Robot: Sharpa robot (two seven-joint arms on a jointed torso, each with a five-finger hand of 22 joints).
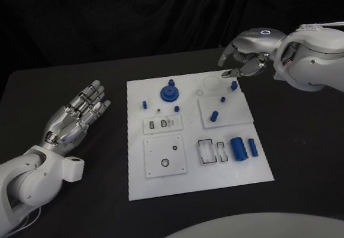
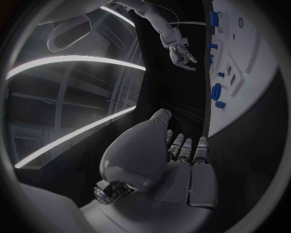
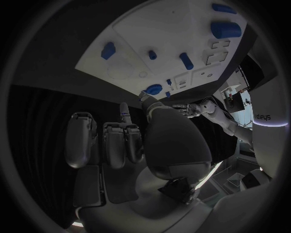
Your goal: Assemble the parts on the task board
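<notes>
While the right hand (image 1: 246,59) hovers over the far right corner of the task board (image 1: 198,178), we see its fingers curled downward and drawn close together near a small blue peg (image 1: 234,85) that stands at that corner. Whether the fingertips already pinch anything we cannot tell: the head view shows them bunched just above the board, and the right wrist view shows the fingers (image 3: 115,145) only from behind, with the board (image 3: 121,53) beyond them.

The left hand (image 1: 76,118) lies on the black table (image 1: 317,152) to the board's left, well apart from it, fingers straight and spread, holding nothing. The left wrist view shows that same hand (image 2: 176,160) flat and the right hand (image 2: 181,52) poised by the board's far end.

The parts remain scattered over the board. A round blue gear-like piece (image 1: 169,92) sits near the far edge, a short peg (image 1: 144,104) to its left, 2 small pieces (image 1: 214,115) on the raised square plate, and a thick cylinder (image 1: 239,148) with a slim bar (image 1: 253,147) beside it near the rectangular slots at the near right. We judge the task to be at an early stage, since most sockets look unfilled.

To do this step well, we would lower the right hand straight onto the corner peg, close thumb and finger on its sides, and lift vertically. A slanted approach could tip the peg or push it off the board's edge.
</notes>
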